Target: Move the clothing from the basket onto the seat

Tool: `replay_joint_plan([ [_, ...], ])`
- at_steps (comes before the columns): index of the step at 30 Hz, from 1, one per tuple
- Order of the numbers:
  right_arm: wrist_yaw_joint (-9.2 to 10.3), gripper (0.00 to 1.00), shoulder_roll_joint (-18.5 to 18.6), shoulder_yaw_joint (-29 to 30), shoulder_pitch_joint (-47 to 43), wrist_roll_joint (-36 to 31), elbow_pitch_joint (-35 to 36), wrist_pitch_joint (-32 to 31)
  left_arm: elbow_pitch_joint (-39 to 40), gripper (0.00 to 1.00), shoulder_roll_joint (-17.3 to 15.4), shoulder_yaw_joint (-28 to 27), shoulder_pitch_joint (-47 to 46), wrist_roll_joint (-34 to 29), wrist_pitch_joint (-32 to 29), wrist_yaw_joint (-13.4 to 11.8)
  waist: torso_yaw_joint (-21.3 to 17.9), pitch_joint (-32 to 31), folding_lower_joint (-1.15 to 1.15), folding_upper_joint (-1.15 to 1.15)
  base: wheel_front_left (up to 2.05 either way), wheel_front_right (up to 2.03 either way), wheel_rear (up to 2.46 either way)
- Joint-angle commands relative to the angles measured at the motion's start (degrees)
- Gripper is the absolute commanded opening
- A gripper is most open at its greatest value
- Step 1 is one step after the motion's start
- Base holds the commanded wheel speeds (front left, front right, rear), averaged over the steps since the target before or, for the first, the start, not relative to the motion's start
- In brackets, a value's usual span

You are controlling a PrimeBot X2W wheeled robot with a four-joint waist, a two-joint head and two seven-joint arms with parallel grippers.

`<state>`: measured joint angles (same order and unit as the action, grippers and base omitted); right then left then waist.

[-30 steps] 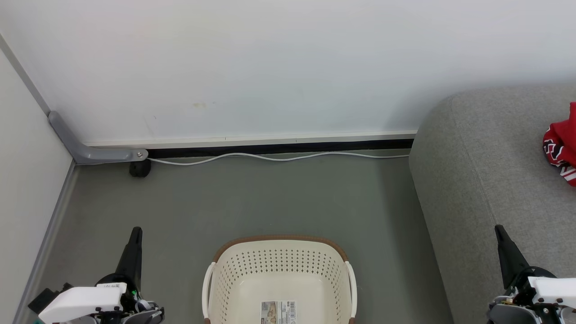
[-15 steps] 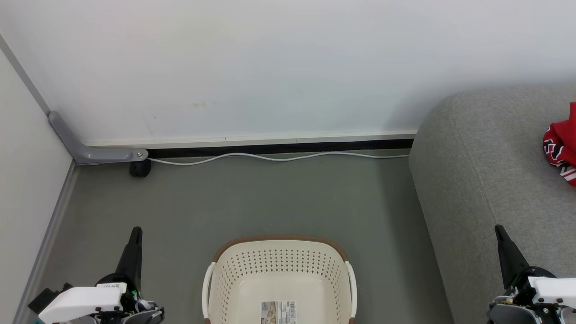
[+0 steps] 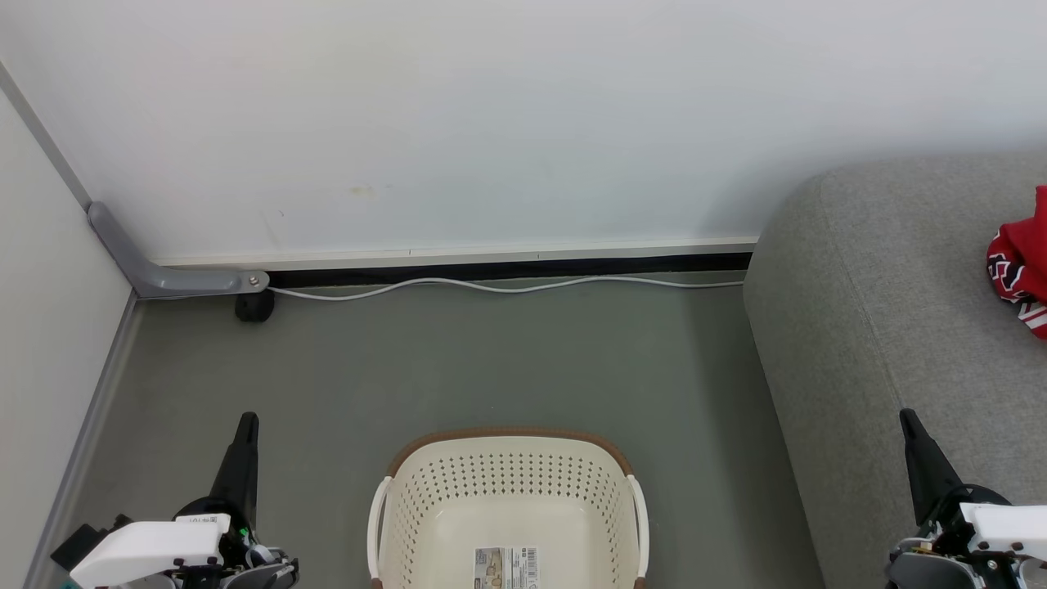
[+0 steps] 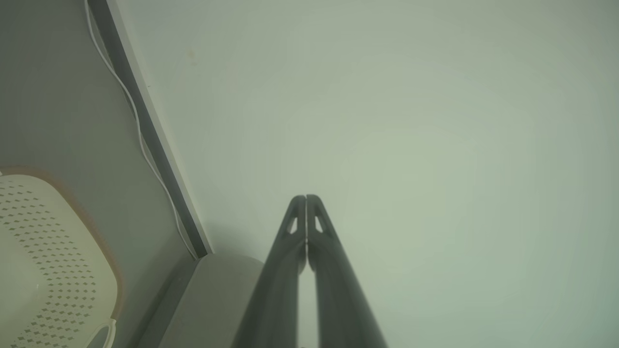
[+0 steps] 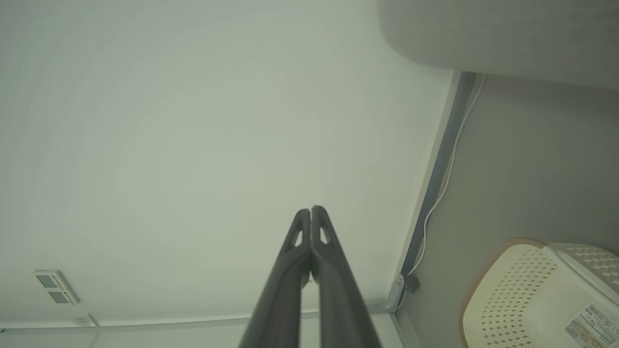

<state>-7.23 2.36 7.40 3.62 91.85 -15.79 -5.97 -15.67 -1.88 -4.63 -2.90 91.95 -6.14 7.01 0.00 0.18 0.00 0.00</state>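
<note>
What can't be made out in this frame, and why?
Head view, right edge: cuts off the red clothing, so how many pieces lie on the sofa is unclear.
Head view, bottom edge: cuts off the near part of the basket, so whether cloth remains there is unknown.
Head view: print on the label on the basket floor is too small to read.

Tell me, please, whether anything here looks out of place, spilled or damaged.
Nothing stands out. The basket stands upright, holding just its paper label; the red clothing lies on the sofa. Minor things: a white cable lies loose on the floor by the wall, which bears a faint yellowish mark.
</note>
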Motion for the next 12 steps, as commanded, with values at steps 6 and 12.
replay_joint_plan([
  [6, -0.25, 0.0, 0.6, -0.9, 2.6, 0.3, 1.8, -0.5, 1.6, 0.0, -1.0, -1.9, -3.3, 0.2, -0.3, 0.5, 0.0, 0.0, 0.0, 0.0, 0.0, 0.0, 0.0],
  [12, -0.25, 0.0, 0.6, -0.9, 2.6, 0.3, 1.8, -0.5, 1.6, 0.0, -1.0, -1.9, -3.3, 0.2, -0.3, 0.5, 0.0, 0.0, 0.0, 0.0, 0.0, 0.0, 0.0],
])
